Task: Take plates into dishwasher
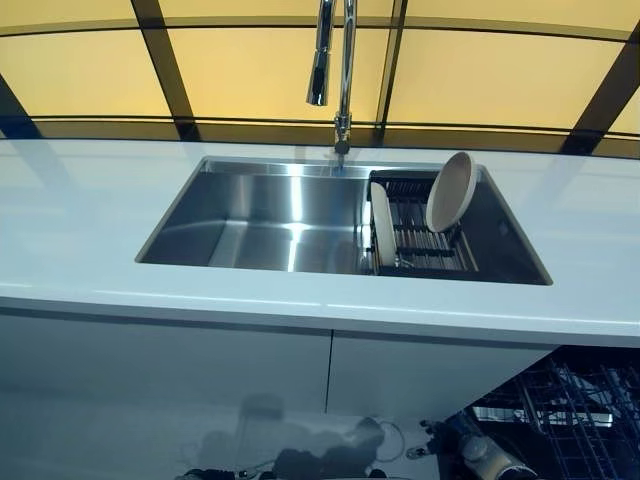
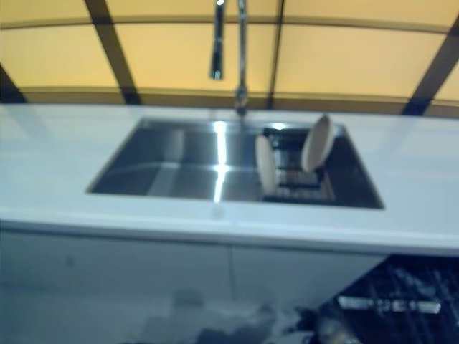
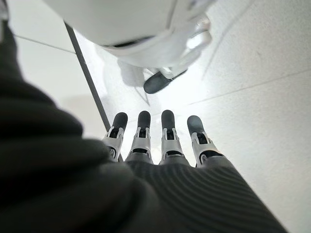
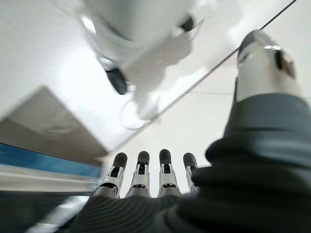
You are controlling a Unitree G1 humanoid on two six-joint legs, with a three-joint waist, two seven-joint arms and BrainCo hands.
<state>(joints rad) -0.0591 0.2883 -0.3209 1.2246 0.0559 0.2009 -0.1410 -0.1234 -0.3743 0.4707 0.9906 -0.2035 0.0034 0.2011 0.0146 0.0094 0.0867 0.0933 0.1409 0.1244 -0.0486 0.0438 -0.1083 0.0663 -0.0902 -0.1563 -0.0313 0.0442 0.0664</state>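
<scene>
Both robot hands hang low and empty, away from the sink: the left robot hand (image 3: pixel 160 141) shows in its wrist view with fingers straight and relaxed above the pale floor, holding nothing, and the right robot hand (image 4: pixel 146 177) shows the same in its own wrist view, fingers extended, thumb apart, nothing between them. Both appear at the bottom edge of the left eye view, the right one also in the right eye view. The task's things are two pale plates standing on edge in a dark wire rack (image 1: pixel 425 240) that sits in the right part of the steel sink (image 1: pixel 260 215), at about three o'clock from the basin's middle. The left plate (image 1: pixel 382 225) stands nearly upright at the rack's nine o'clock side; the right plate (image 1: pixel 451 190) leans back at roughly one o'clock, its rim rising above the white surface (image 1: pixel 80 210). A tall faucet (image 1: pixel 340 70) stands at twelve o'clock behind the sink. The open dishwasher rack (image 1: pixel 570 405) shows at five o'clock, below the surface. The plates look rigid, smooth and probably breakable, moderately heavy, perhaps slippery if wet; a pinch across the exposed upper rim, thumb on one face and fingers on the other, seems the sensible hold, lifting straight up to clear the wires.
</scene>
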